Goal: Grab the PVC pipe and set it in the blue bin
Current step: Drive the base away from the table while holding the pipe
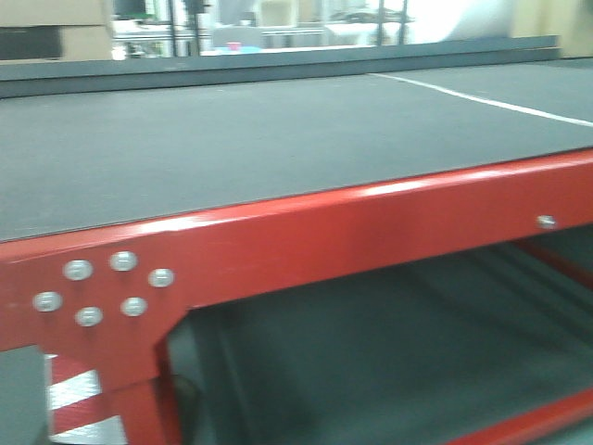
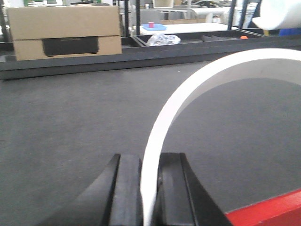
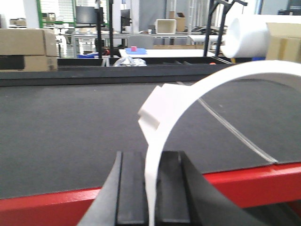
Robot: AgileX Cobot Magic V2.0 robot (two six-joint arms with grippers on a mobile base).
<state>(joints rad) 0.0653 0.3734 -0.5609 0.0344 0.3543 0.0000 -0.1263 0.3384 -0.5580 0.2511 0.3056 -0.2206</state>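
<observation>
Left claw (image 2: 149, 188) and right claw (image 3: 151, 188) are both empty, over the worktop (image 2: 70, 117). Next: locate the unseen blue bin.

White strip (image 2: 157, 136), upright broad arc

No readable txt, labels or nos. anywhere; dark patch on cardboard box (image 2: 61, 21) too blurry to read.
</observation>
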